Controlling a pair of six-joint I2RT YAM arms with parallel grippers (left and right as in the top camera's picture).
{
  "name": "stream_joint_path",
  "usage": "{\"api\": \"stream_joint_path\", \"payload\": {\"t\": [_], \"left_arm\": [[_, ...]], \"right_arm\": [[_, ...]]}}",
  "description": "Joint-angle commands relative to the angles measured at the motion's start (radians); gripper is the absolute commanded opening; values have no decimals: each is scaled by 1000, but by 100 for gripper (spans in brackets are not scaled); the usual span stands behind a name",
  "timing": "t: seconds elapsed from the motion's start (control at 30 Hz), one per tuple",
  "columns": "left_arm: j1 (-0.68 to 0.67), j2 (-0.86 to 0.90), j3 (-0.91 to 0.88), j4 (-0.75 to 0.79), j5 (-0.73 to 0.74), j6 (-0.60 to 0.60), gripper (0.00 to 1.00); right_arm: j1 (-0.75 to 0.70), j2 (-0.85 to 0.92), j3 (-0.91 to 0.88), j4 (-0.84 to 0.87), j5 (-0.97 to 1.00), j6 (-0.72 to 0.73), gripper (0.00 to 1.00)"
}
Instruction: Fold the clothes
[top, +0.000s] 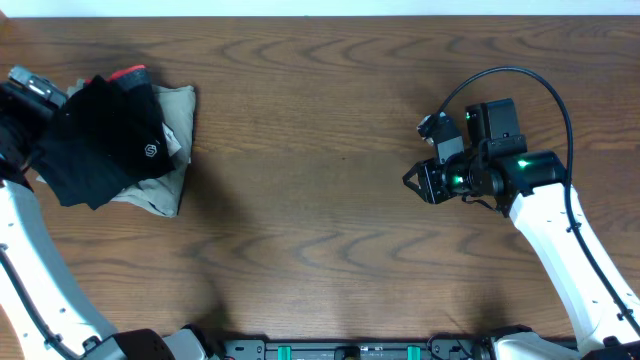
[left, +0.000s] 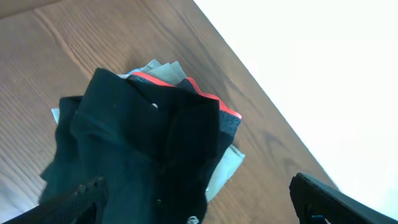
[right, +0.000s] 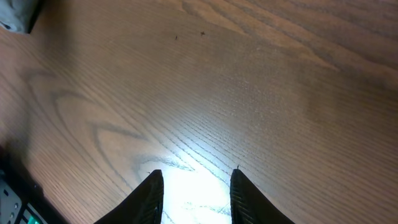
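black clothes (top: 100, 135) lying bunched on the khaki garments (top: 165, 185), left gripper (left: 196, 186) hanging over them, jaws gaping wide, gripping nothing, red-trimmed garment (top: 128, 73) peeking out underneath, right gripper (right: 194, 186) hovering well away from the khaki garments, jaws partly apart, empty

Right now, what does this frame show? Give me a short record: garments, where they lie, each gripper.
black trousers: bunched on top of the pile, white hexagon logo showing
under them: khaki garments, red-trimmed black garment
pile location: left end of the wooden table
left gripper: open wide, above the pile
right gripper: open, empty, over bare wood
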Motion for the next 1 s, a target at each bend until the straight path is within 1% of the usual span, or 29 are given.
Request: {"api": "stream_joint_path", "payload": {"t": [0.0,0.03,0.2,0.4,0.63,0.7,0.8,0.83,0.9,0.97], "left_arm": [[0,65,-5,-4,11,-106,92],[2,88,-12,0,25,-118,92],[40,236,-27,44,209,-126,92],[98,460,-37,112,413,-129,93],[84,705,-46,222,737,-23,93],[71,731,-46,241,782,18,93],[57,721,-45,242,784,72,93],[56,708,-45,241,788,84,93],[57,674,-45,241,787,95,98],[60,619,-43,241,771,117,98]], "right_arm": [[-6,-11,7,-2,7,-12,34],[-6,-11,7,-2,7,-12,34],[-6,-11,7,-10,7,-13,34],[-6,-11,7,-11,15,-13,34],[-11,-11,7,-17,14,-13,34],[-11,-11,7,-24,14,-13,34],[-11,-11,7,-27,14,-13,34],[-11,-11,8,-27,14,-13,35],[-11,-11,8,-26,14,-13,35],[-11,-11,7,-24,14,-13,37]]}}
